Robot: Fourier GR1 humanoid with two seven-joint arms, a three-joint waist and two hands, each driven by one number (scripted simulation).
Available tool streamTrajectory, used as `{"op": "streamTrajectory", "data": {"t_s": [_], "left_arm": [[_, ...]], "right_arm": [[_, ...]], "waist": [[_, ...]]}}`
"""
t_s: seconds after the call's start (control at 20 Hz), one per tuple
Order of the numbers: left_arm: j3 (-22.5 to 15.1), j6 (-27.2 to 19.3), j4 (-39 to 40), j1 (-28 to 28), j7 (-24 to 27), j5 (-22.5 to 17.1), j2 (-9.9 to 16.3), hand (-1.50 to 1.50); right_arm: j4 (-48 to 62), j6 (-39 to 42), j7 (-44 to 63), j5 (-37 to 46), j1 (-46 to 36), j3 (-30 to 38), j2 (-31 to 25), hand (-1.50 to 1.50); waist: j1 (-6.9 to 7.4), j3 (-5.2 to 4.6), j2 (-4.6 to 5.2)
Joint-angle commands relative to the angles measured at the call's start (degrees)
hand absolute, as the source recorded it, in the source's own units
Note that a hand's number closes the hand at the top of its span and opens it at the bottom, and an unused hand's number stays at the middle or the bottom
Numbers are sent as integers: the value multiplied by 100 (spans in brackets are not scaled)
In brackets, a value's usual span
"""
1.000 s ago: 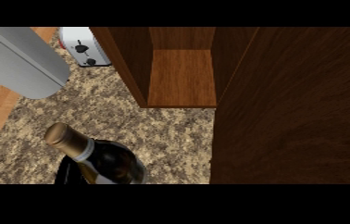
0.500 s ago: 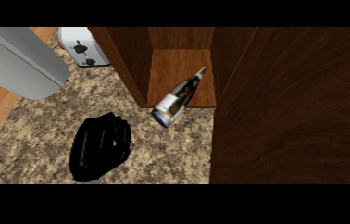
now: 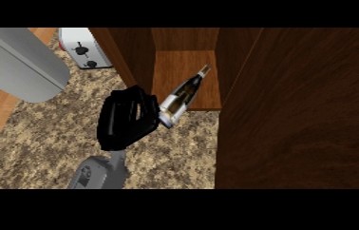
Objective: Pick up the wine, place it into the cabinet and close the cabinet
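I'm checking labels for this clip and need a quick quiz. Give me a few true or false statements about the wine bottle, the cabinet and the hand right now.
1. The wine bottle lies tilted, its neck pointing into the cabinet. True.
2. A robot hand is beside the bottle's base. True.
3. The cabinet is closed. False: its shelf is exposed.
4. The bottle stands upright on the counter. False: it leans on the shelf edge.
5. A toaster sits left of the cabinet. True.

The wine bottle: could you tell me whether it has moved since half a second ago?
Barely. The wine bottle lies tilted at the front edge of the cabinet shelf as before; the left hand has moved up against its base.
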State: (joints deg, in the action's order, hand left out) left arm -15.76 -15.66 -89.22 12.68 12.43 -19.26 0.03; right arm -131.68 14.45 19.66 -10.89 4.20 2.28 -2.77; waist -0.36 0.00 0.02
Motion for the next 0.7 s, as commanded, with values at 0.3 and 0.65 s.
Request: {"op": "streamTrajectory", "data": {"t_s": [0.3, 0.65], "left_arm": [[-429, -615, 1931, 1137, 722, 117, -3, 150], [-645, -899, 2373, 1242, 1074, -433, -3, 150]], "right_arm": [[178, 68, -203, 104, -19, -42, 23, -150], [244, -127, -294, 546, -142, -388, 251, -150]], "waist": [[-44, -1, 14], [-8, -2, 7]]}}
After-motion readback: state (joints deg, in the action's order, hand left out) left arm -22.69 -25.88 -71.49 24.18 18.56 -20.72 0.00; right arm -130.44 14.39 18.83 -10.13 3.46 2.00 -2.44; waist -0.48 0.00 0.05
